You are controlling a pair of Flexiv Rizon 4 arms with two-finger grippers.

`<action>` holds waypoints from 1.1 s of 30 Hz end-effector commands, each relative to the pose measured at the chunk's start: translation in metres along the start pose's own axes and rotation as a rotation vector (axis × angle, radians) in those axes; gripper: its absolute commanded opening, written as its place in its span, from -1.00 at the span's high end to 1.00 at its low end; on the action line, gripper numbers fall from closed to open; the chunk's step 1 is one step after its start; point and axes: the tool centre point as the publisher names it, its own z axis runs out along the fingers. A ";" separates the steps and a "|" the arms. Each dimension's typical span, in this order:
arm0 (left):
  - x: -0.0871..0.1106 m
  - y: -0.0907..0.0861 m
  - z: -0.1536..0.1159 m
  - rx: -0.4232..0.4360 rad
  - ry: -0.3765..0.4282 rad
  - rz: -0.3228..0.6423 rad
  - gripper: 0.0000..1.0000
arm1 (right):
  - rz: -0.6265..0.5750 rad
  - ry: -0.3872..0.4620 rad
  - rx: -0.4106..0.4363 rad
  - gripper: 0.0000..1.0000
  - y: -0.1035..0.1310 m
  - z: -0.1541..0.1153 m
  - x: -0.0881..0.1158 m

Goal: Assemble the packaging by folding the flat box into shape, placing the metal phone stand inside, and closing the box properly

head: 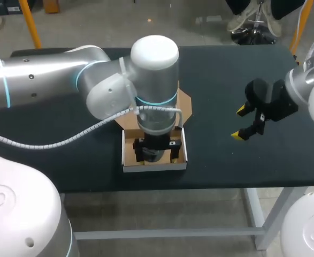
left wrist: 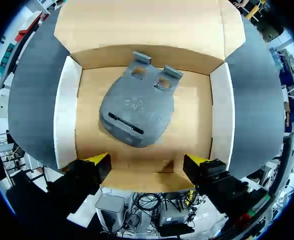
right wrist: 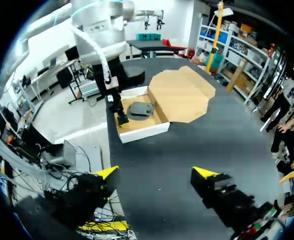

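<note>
My left claw hangs apart over the phone stand in the box; right claw apart too. Lifting askew, I could snag a wall.

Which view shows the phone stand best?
Left wrist view: it looks straight down on the phone stand, lying flat in the open box. Right wrist view shows it small and distant; in the head view the left arm mostly covers it.

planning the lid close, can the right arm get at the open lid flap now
Probably yes: bare table lies between the right claw and the lid flap, though the left arm hangs over the box.
</note>
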 end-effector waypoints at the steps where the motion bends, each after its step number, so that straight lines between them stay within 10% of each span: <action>1: -0.007 0.001 -0.018 0.042 0.024 0.009 -1.00 | -0.002 0.006 -0.005 -1.00 -0.001 -0.002 0.000; 33: -0.073 -0.044 -0.113 0.207 0.362 0.424 -1.00 | -0.002 0.006 -0.005 -1.00 -0.001 -0.002 0.000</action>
